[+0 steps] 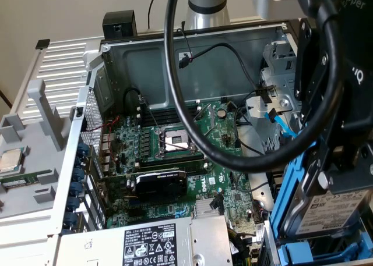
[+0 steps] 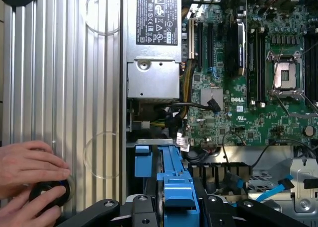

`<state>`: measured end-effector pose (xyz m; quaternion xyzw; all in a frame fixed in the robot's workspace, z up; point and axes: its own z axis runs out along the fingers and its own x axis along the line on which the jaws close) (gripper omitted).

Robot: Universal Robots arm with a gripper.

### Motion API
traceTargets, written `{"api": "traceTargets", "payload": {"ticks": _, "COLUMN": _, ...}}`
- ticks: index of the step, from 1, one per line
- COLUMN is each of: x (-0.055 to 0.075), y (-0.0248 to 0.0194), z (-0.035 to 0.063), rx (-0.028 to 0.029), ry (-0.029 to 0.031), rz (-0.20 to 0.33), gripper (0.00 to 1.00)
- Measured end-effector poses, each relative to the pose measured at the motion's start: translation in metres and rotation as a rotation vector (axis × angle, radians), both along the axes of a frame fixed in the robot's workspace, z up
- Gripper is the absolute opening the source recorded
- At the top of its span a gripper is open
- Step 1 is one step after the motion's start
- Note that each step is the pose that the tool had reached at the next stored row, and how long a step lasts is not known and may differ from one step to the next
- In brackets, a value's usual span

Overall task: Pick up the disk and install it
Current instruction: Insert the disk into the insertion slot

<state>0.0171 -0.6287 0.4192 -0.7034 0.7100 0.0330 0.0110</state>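
The disk [image 1: 338,210], a silver drive with a white label, sits in a bright blue carrier frame [image 1: 289,184] at the exterior view's lower right. It hangs over the drive-bay corner of the open computer case. My gripper [image 1: 331,181] comes down from above and is shut on the disk, with a black finger across its top edge. In the wrist view the blue carrier [image 2: 175,187] stands edge-on between my black gripper [image 2: 176,209] links, above the bay.
The open case holds a green motherboard [image 1: 175,161] with its CPU socket [image 1: 176,141], a power supply [image 1: 151,243] and a thick black cable loop [image 1: 192,126]. Another blue carrier [image 1: 315,255] lies below the disk. A person's hands [image 2: 25,170] hold a black knob [image 2: 49,193] on the ribbed panel.
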Motion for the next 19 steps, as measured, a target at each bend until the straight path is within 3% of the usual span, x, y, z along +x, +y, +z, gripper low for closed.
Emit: {"api": "traceTargets", "payload": {"ticks": 19, "x": 0.0000, "y": 0.0000, "z": -0.0038, "rx": 0.0000, "ry": 0.0003, "rz": 0.000, "gripper": 0.37}}
